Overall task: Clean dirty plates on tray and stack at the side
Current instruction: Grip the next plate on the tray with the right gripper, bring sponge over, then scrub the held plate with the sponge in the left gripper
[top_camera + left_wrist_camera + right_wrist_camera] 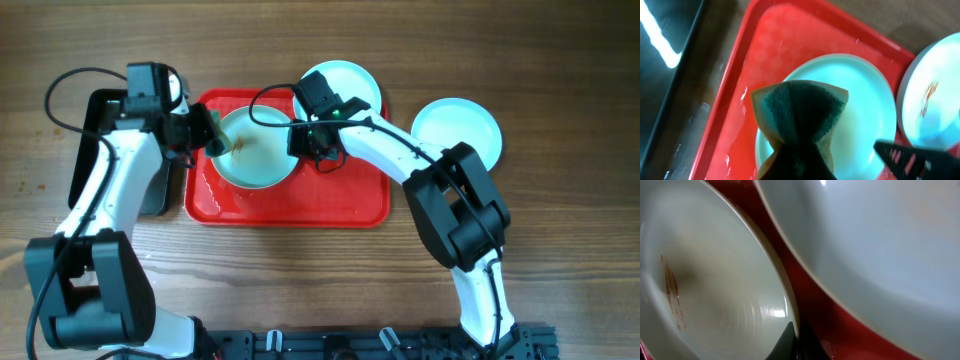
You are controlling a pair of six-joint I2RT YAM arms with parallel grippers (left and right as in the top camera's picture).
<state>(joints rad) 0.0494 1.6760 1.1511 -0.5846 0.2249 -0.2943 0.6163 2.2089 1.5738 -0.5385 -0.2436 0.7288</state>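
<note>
The red tray [300,205] is lying in the middle of the desk [560,250], and one plate [262,165] is sitting inside it toward its left half. A second plate [352,80] is resting at the tray's upper right corner, partly overlapping the rim, while a third plate [460,128] is sitting on bare wood well to the right of the tray. The left hand [198,132] is reaching in from the left of the frame and is clamping a yellow sponge [800,112] with a green scouring face, holding it over the left edge of the plate in the tray. The right hand [318,140] is hanging between that plate and the second one. In the right wrist view two dark fingertips are showing, closed together at the rim of a plate bearing a reddish-brown streak. A black tray [95,130] is lying just left of the red one, under the left arm.
</note>
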